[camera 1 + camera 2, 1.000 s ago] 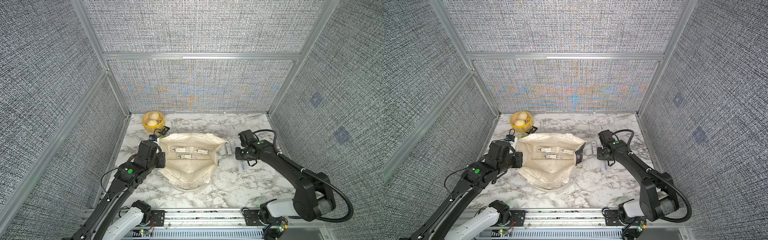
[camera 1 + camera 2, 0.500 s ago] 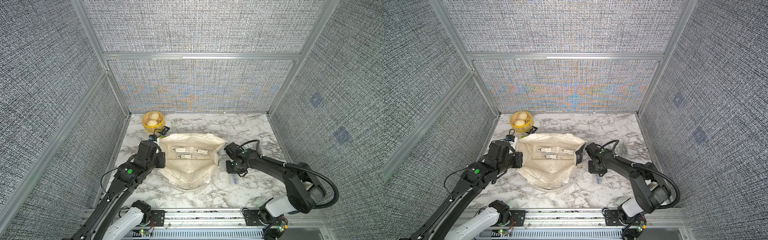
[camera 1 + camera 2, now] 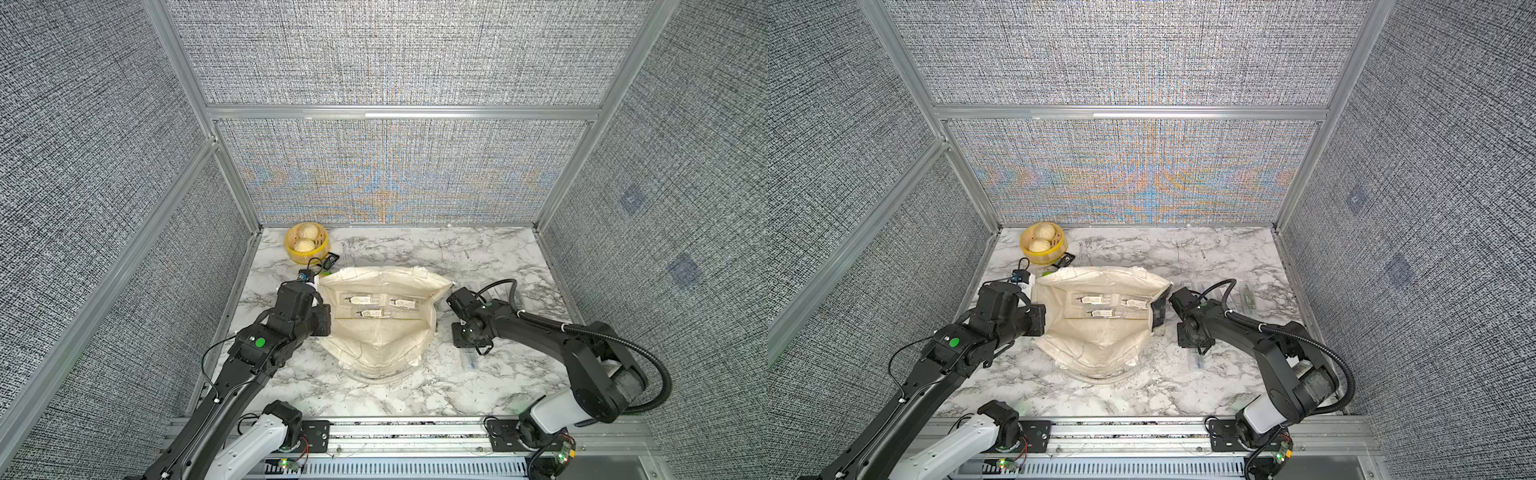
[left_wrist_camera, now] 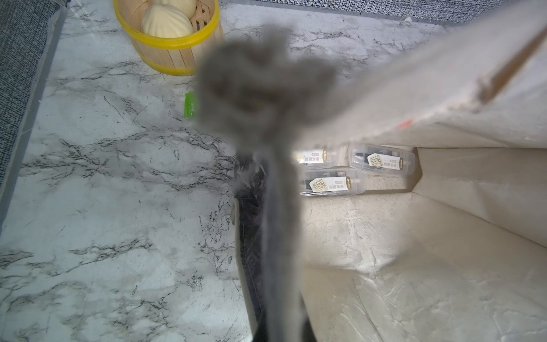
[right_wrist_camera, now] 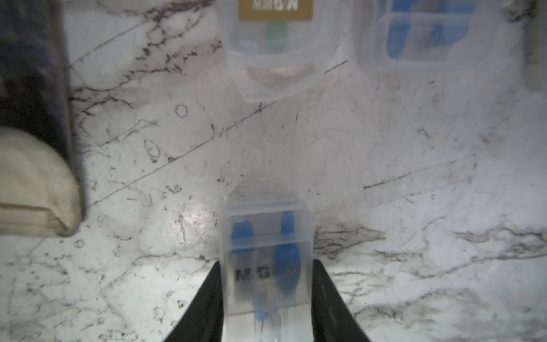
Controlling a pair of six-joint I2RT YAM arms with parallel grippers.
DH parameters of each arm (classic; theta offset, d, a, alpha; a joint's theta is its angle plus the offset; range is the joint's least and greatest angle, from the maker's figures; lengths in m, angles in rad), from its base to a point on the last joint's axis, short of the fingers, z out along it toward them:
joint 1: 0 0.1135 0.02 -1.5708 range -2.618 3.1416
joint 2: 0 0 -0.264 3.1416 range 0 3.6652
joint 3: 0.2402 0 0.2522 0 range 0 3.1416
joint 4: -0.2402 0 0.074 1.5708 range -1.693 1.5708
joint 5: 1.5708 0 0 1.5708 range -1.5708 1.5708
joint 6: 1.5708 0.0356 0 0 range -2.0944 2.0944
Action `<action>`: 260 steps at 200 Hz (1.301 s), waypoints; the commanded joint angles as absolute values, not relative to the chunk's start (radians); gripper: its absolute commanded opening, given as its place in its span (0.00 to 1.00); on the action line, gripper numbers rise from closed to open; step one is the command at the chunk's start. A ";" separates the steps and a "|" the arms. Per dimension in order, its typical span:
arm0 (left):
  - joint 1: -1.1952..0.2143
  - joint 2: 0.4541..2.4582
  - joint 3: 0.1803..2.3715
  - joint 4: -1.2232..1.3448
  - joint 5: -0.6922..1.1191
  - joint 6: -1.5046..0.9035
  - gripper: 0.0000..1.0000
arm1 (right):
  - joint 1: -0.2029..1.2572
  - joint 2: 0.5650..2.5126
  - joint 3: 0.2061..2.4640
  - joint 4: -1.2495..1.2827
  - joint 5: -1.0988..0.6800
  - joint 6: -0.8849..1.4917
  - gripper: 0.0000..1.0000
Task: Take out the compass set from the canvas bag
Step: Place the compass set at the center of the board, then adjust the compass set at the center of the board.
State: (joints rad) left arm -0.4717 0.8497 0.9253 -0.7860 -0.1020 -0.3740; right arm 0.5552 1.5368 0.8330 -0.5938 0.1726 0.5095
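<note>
The cream canvas bag point(image 3: 382, 336) point(image 3: 1100, 343) lies open on the marble, with three clear compass set cases point(image 3: 368, 312) point(image 4: 331, 185) on its lining. My left gripper point(image 3: 324, 316) point(image 4: 281, 331) is shut on the bag's left rim, whose blurred cloth fills the middle of the left wrist view. To the right of the bag, my right gripper point(image 3: 473, 349) point(image 5: 266, 296) is shut on another compass set point(image 5: 266, 254) point(image 3: 1196, 359), a clear case with blue parts, low over the marble. I cannot tell whether the case touches the table.
Several more clear cases point(image 5: 275, 44) point(image 5: 438, 32) lie on the marble behind the right gripper. A yellow basket with buns point(image 3: 306, 248) point(image 4: 168, 35) stands at the back left, with a small green thing point(image 4: 190, 104) near it. Grey walls close three sides.
The right arm has come down toward the table and a little back toward me, still gripping its case. The left arm and the bag have not moved.
</note>
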 commanded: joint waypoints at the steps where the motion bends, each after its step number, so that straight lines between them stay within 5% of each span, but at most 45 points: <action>1: -0.470 0.848 0.927 -0.751 -0.114 -0.372 0.00 | 0.555 1.543 0.843 -0.597 0.201 0.489 0.39; 97: -0.471 0.847 0.925 -0.750 -0.120 -0.371 0.00 | 0.555 1.559 0.862 -0.589 0.186 0.507 0.52; 202: -0.471 0.853 0.922 -0.742 -0.104 -0.368 0.00 | 0.554 1.266 0.938 -0.769 0.260 0.450 0.56; 260: -0.471 0.844 0.918 -0.742 -0.116 -0.369 0.00 | 0.621 1.438 0.880 -0.716 0.280 0.443 0.66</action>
